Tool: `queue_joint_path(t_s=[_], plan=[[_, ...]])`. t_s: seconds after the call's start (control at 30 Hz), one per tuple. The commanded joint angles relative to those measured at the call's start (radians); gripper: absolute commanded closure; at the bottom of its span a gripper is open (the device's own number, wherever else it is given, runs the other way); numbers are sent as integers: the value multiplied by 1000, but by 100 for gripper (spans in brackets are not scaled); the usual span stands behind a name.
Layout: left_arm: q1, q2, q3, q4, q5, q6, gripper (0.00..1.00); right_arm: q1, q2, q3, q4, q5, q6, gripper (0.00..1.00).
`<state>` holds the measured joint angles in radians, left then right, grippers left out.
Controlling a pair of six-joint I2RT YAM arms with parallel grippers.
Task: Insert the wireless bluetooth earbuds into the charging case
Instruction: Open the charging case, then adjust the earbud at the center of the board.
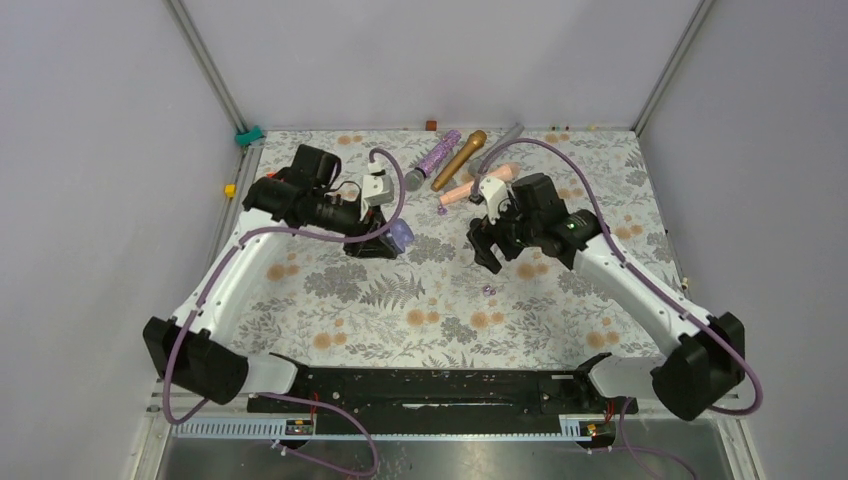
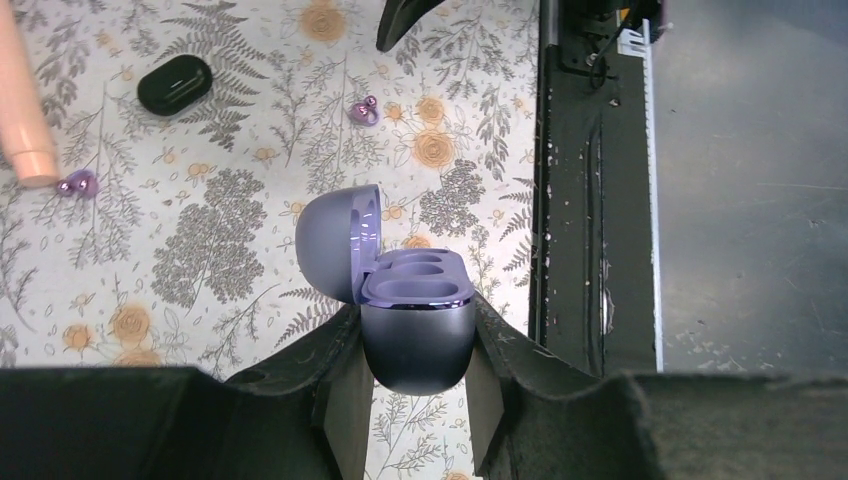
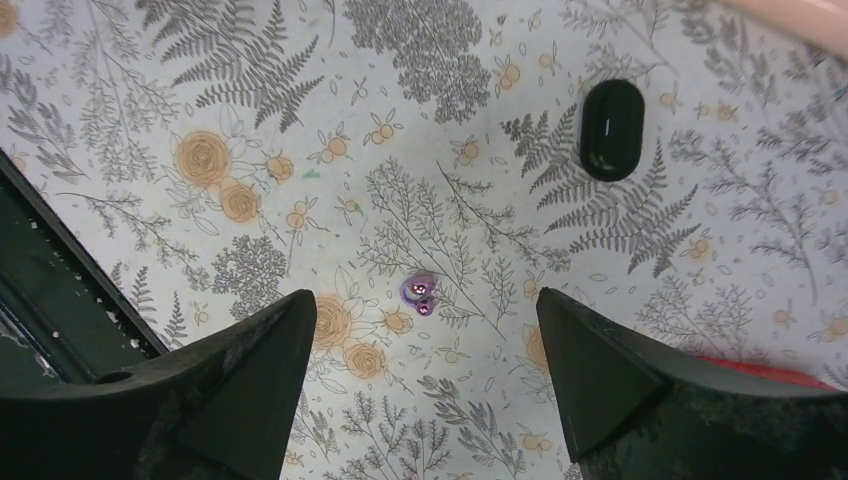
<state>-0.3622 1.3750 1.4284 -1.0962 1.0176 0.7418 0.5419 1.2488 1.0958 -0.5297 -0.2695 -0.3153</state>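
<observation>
Clamped between the fingers (image 2: 335,395) of left gripper (image 1: 385,243) — purple case (image 2: 416,335), body upright, lid (image 2: 335,240) swung open to one side, two wells showing on top. Firm grip on both flanks of the body, lid free of the fingers.

Right gripper (image 1: 488,255): spread wide, nothing held, hanging over floral cloth (image 1: 350,320), well apart from the purple case.

Purple bud (image 3: 419,292) loose on the cloth, seen from the right wrist centred in the gap between the two fingers (image 3: 250,370). Touching neither. Height of fingers above it: well clear.

Second bud (image 2: 78,183), also purple, on the cloth just beside the end of pink mic (image 2: 20,100); touching or not, cannot tell.

Black case (image 3: 611,129) — shut, flat on the cloth, beyond the first bud and apart from it.

Toward the far edge, a loose cluster: glitter mic (image 1: 440,150), gold mic (image 1: 460,155), grey mic (image 1: 508,133), with the pink one just in front.
</observation>
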Motion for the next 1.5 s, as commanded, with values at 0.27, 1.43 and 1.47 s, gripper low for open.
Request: queue_joint_path(t_s=[0.27,1.43,1.47], plan=[[20,-136,-136,267,-73,-162,100,-5,380,292,-28,130,179,17],[87,-183,-184,299,-6,-159,100,-7,1175,1038,-160,209,570,38],[87,-181,-184,299,-6,-158,100,-7,1184,1051,-167,208,570,38]])
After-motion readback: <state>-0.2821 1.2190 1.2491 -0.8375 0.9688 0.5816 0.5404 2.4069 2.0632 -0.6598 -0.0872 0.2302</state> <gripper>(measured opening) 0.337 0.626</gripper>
